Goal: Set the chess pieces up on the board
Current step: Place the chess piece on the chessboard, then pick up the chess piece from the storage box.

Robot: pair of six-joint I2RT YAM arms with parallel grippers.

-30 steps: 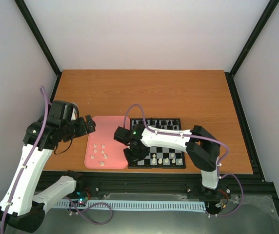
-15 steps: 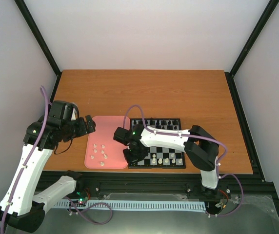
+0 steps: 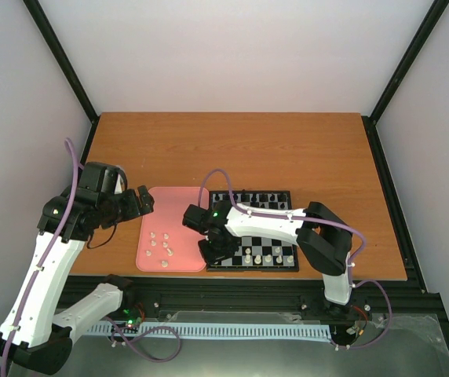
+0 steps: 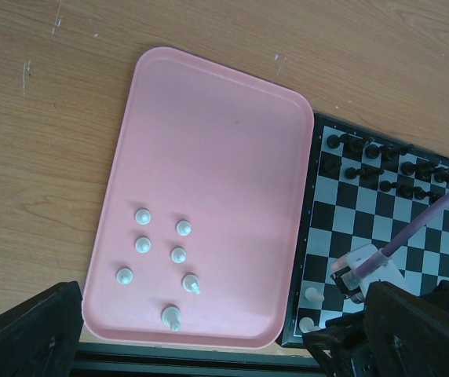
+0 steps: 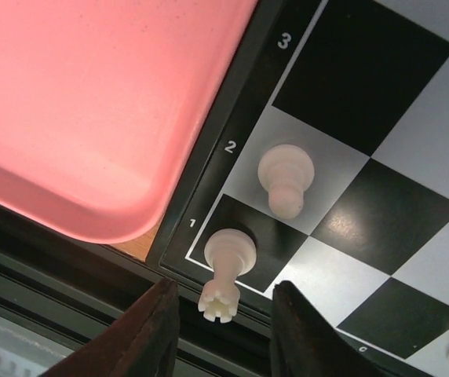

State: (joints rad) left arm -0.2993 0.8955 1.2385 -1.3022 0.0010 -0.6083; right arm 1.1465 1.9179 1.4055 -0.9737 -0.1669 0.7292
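The board [image 3: 265, 242] lies right of the pink tray [image 3: 169, 212]. Black chess pieces [image 3: 260, 196] line its far rows and some white ones [image 3: 265, 256] its near rows. A white rook [image 5: 226, 267] stands on the near-left corner square, with a white pawn [image 5: 286, 177] on the square beyond it. My right gripper [image 5: 223, 314] is open, one finger on each side of the rook's top and neither touching it. Several white pieces [image 4: 178, 254] stand on the tray [image 4: 217, 141]. My left gripper [image 4: 224, 342] hovers open above the tray's far left corner, holding nothing.
The tray's rounded corner [image 5: 91, 94] sits close beside the board's left border [image 5: 209, 188]. The right arm [image 3: 271, 221] stretches across the board's middle. Just beyond the board's near edge runs the table's black front rail [image 4: 185, 357]. Bare wooden tabletop [image 3: 232, 149] lies behind.
The right gripper's jaws have parted off the white rook, which now stands free on the corner square. Both arms have stayed almost still.
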